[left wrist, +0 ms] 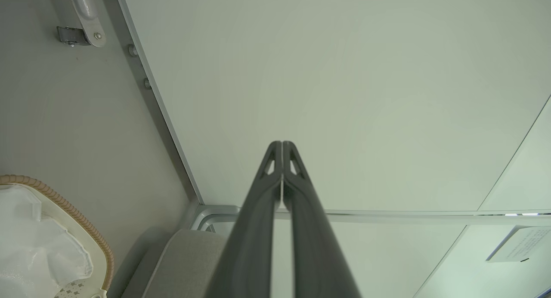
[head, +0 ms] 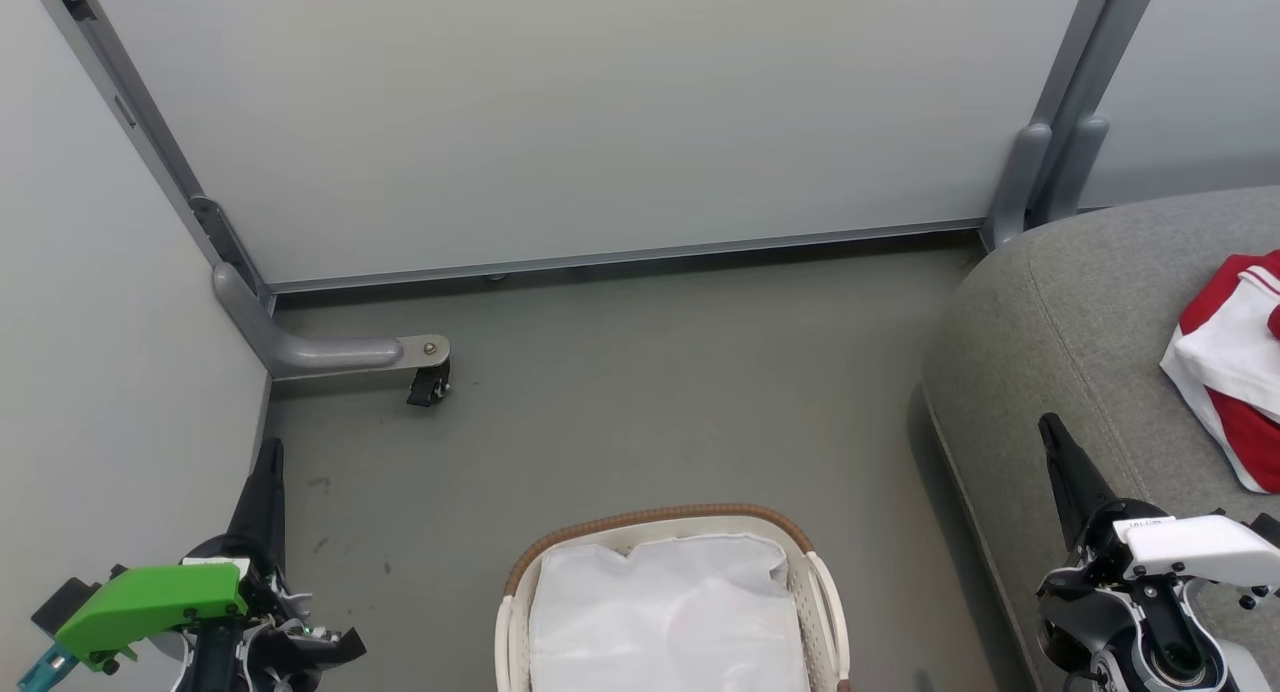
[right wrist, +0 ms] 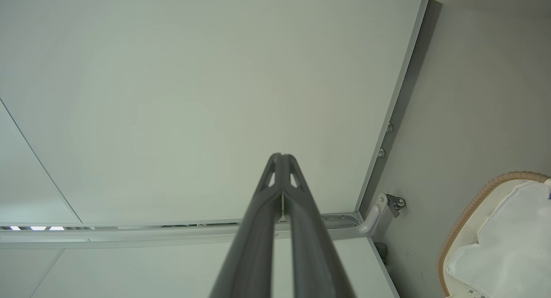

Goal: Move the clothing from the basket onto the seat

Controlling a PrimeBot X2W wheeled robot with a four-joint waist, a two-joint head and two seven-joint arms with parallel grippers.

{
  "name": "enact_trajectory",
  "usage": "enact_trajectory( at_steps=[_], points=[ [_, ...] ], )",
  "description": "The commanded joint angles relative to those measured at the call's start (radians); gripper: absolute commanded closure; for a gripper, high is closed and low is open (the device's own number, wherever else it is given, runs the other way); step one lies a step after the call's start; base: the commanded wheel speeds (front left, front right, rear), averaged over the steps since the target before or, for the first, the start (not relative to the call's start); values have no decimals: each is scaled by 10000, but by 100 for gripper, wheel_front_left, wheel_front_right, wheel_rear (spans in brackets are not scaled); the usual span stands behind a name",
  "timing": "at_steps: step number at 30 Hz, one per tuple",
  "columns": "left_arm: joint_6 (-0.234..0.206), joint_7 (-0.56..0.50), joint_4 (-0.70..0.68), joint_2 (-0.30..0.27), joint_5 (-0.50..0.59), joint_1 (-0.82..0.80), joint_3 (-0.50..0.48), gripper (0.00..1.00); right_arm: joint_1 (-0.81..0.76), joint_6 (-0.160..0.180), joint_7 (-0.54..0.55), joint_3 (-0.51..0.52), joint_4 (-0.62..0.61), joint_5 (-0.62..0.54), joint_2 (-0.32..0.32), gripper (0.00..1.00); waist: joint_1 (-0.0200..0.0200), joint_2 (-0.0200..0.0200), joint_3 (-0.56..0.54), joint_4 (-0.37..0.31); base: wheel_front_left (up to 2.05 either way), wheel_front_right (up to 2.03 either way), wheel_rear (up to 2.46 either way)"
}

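Observation:
Red clothing with white trim (head: 1235,357) lies bunched on the grey seat (head: 1060,322) at the right edge of the head view. The white basket with a brown woven rim (head: 650,519) stands on the floor at the bottom centre, with the white liner (head: 665,612) inside it. My left gripper (head: 270,452) is shut and holds nothing, low at the left, well clear of the basket. My right gripper (head: 1047,427) is shut and holds nothing, over the seat's near edge. Each wrist view shows its own fingers pressed together: left gripper (left wrist: 282,144), right gripper (right wrist: 280,156).
Pale partition panels (head: 600,122) wall off the back and left. A grey metal foot with a black caster (head: 430,382) juts onto the floor at the left. Bare grey floor (head: 680,392) lies between the basket, the panels and the seat.

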State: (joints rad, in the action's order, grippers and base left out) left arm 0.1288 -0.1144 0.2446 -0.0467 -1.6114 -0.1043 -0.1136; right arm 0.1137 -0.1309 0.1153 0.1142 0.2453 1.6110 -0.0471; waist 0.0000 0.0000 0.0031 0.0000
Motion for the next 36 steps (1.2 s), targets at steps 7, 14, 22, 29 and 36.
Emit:
enact_trajectory(
  at_steps=[7,14,22,29,36],
  points=[
    [35,-32,-14,-66,-28,-90,-24,100,-107,3,16,17,-40,34,-59,100,0,0,0,0,0,0,0],
    [35,-32,-13,-66,-29,-90,-23,100,-107,3,16,16,-40,36,-59,100,0,0,0,0,0,0,0],
    [35,-31,-14,-66,-29,-90,-23,100,-107,3,15,16,-38,36,-59,100,0,0,0,0,0,0,0],
    [36,-31,-14,-66,-29,-90,-22,100,-107,3,15,15,-38,37,-59,100,0,0,0,0,0,0,0],
    [36,-30,-14,-66,-30,-90,-22,100,-107,3,15,15,-38,37,-59,100,0,0,0,0,0,0,0]
  ],
)
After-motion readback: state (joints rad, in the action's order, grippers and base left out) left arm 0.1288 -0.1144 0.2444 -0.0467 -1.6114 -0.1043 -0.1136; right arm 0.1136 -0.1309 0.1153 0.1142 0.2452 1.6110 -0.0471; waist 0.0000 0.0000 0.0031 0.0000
